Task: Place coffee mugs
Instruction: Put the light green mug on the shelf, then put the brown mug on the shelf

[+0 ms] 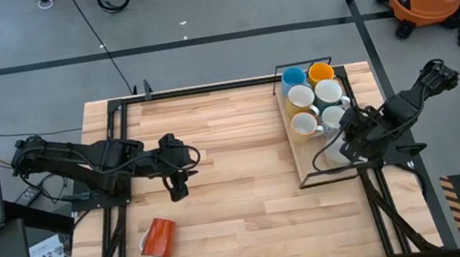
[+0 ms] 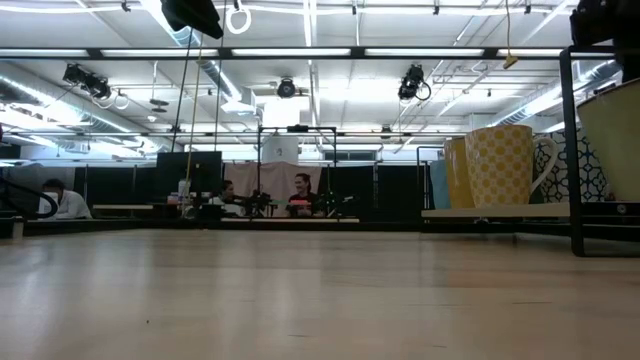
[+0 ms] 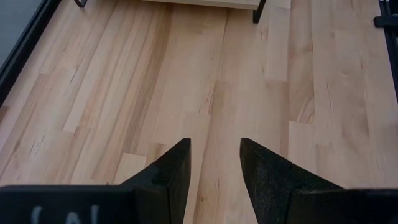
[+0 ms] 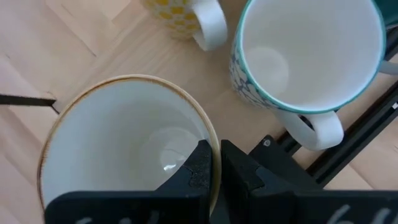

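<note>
Wooden tabletop, right of frame: right claw pinched shut on cream mug rim over tray. Left claw idled, parted, empty. Could've clipped patterned mug alongside.

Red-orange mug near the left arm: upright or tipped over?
Tipped over. The red-orange mug lies on its side on the table, its length along the wood, near the table's front edge, apart from the open left hand.

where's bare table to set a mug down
Free: the wide wood between the left gripper and the rack, and the near strip right of the red mug. Crowded: the rack's near end, packed with mugs, right gripper there.
</note>
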{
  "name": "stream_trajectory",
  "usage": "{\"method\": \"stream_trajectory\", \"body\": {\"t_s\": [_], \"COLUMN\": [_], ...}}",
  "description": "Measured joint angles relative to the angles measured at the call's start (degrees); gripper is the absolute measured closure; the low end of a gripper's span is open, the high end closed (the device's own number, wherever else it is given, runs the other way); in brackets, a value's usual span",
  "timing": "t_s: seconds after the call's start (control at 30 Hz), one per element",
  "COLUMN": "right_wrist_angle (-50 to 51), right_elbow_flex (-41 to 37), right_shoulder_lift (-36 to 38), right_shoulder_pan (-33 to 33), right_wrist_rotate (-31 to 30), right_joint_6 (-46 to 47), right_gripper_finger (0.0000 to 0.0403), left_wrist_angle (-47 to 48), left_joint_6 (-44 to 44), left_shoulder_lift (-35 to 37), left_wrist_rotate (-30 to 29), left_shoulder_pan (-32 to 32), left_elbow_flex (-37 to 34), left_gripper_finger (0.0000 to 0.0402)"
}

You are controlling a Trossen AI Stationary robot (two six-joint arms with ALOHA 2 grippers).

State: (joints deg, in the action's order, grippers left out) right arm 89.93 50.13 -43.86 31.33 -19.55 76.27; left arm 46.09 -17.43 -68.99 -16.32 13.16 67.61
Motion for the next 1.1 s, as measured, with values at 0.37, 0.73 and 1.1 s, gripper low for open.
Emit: {"method": "stream_trajectory", "body": {"t_s": [0.37,0.73,1.1], "right_wrist_angle": [0.13,0.09,0.09], "right_elbow_flex": [0.0,0.0,0.0], "right_shoulder_lift": [0.04,0.0,0.0], "right_shoulder_pan": [0.0,0.0,0.0], "right_wrist_rotate": [3.61,3.5,4.1], "right_joint_6": [-1.37,-3.56,-4.02], "right_gripper_finger": [0.0356,0.0333,0.0273], "left_wrist_angle": [0.0,0.0,-0.02], "left_joint_6": [0.0,0.01,0.0], "left_shoulder_lift": [-0.02,-0.01,-0.02], "left_wrist_rotate": [0.0,0.0,0.0], "left_shoulder_pan": [-0.01,0.01,-0.01], "left_elbow_flex": [0.01,0.01,0.02], "left_gripper_finger": [0.0257,0.0257,0.0257]}}
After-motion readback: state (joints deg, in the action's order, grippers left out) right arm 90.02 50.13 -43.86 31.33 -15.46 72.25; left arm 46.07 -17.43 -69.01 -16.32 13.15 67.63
